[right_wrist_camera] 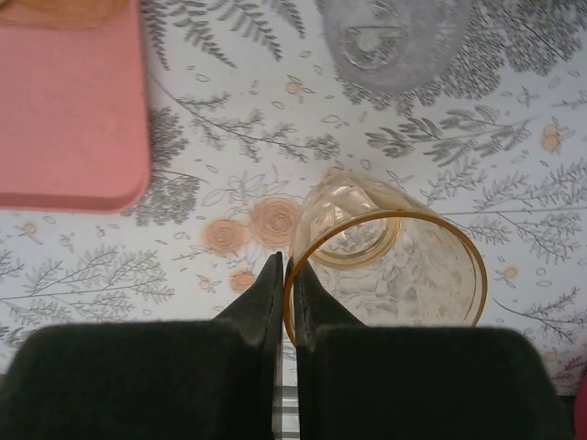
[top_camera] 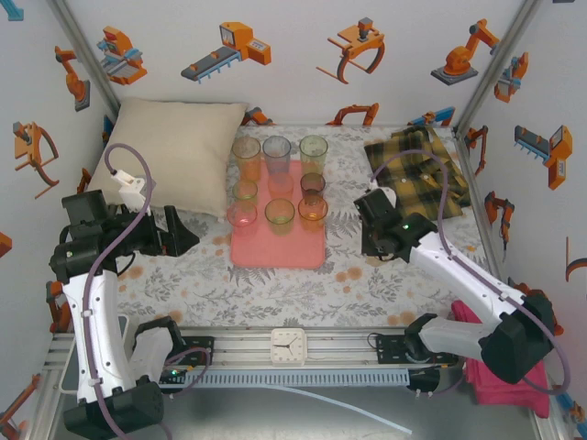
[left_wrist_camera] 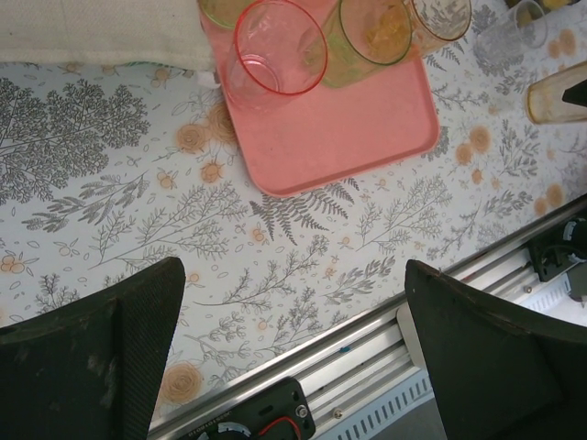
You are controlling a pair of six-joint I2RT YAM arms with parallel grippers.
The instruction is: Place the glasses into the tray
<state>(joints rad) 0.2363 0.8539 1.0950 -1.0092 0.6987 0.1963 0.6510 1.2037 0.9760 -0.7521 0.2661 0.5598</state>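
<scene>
Right gripper [right_wrist_camera: 286, 264], fingers clamped on the rim of an amber-rimmed clear glass tumbler [right_wrist_camera: 404, 275].
The flat salmon-pink rectangular tray [top_camera: 275, 249] held a cluster of tinted transparent tumblers [top_camera: 280, 213]. The gripped tumbler was held above the floral tabletop [top_camera: 367, 284] at the tray's 3 o'clock, with a smoky grey tumbler [right_wrist_camera: 394, 37] at its 12 o'clock. The left gripper [left_wrist_camera: 293, 275] had its fingers spread apart.

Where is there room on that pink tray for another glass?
The tray is bare across its near half, between the front glasses and its rim. The far half is crowded. Right of it, the right claw pinches an orange glass.
</scene>
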